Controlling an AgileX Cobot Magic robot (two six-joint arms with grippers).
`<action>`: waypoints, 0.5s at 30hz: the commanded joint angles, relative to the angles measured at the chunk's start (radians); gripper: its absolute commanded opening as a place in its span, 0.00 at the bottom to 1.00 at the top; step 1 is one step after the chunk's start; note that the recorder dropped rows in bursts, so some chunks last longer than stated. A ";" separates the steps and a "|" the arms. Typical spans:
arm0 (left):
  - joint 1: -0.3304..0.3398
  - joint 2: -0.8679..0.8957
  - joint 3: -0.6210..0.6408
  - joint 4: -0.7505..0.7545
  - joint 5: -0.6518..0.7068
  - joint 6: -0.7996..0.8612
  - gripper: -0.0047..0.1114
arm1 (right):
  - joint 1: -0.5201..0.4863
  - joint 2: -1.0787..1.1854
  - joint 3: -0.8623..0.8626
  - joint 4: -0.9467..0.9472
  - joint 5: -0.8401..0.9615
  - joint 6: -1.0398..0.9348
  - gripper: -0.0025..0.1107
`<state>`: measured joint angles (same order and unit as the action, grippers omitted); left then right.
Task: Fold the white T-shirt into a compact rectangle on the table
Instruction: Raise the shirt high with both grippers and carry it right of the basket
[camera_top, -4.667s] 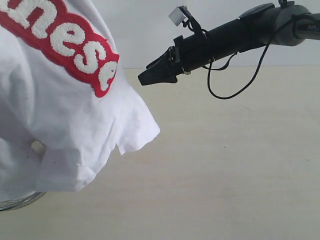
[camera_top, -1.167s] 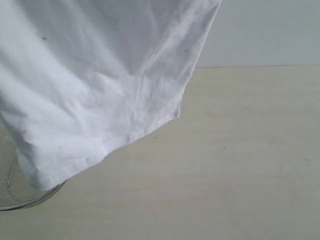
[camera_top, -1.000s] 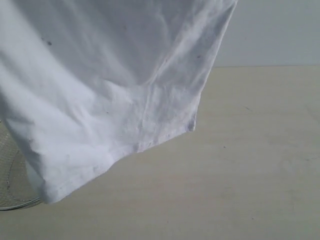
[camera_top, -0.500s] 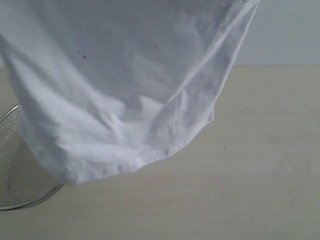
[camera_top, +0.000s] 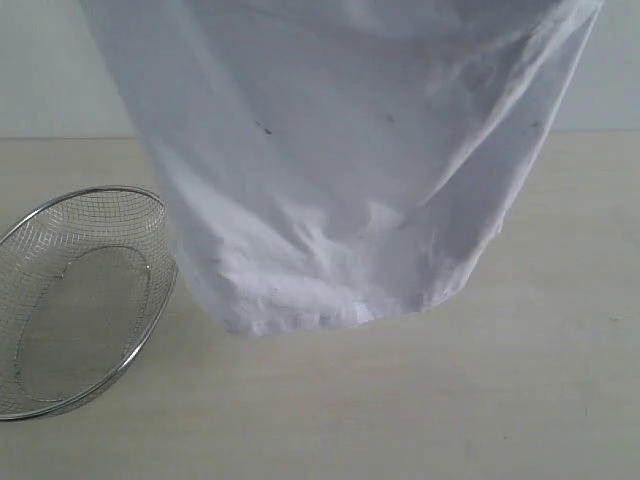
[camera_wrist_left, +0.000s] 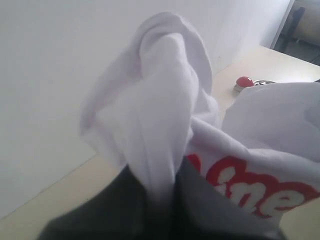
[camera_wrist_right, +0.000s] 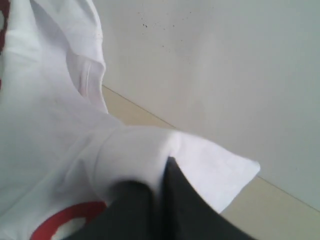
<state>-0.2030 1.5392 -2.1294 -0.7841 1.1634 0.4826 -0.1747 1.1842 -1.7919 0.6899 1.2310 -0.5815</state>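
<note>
Above the desk (camera_top: 540, 400), the white T-shirt (camera_top: 350, 170) hangs lifted and spread, filling the upper middle of the exterior view. Plain side faces that camera, with a few dark specks. Its hem sags in a curve low over the surface; can't tell if it touches.

Vs 0.5 s ago: the shirt has shifted right. Its left edge has cleared the wire-mesh basket (camera_top: 85, 300), which now mostly shows, tilted, just beside the hem. Vs 4.7 s ago: no lettering and no arm in the exterior view now.

Left claw (camera_wrist_left: 159, 187): narrow, dark fingers (camera_wrist_left: 125, 212) pinching a bunched fold of shirt. The red lettering (camera_wrist_left: 250, 192) shows just beside the grip. A small red round object (camera_wrist_left: 244, 81) sits far off on the desk.

Right claw (camera_wrist_right: 161, 177): narrow too, fingers (camera_wrist_right: 132, 202) clamped on a shirt edge, fabric draped over them.
</note>
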 joint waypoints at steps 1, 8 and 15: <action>-0.008 -0.039 -0.006 0.014 0.012 -0.046 0.08 | -0.004 -0.049 0.000 -0.026 -0.010 0.031 0.02; -0.008 -0.064 -0.006 0.041 0.056 -0.109 0.08 | 0.001 -0.095 0.006 -0.123 -0.010 0.104 0.02; -0.008 -0.050 0.091 0.095 0.058 -0.123 0.08 | 0.129 -0.105 0.157 -0.168 -0.010 0.105 0.02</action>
<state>-0.2069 1.4834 -2.0833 -0.7048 1.2252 0.3729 -0.0836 1.0801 -1.6965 0.5552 1.2318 -0.4847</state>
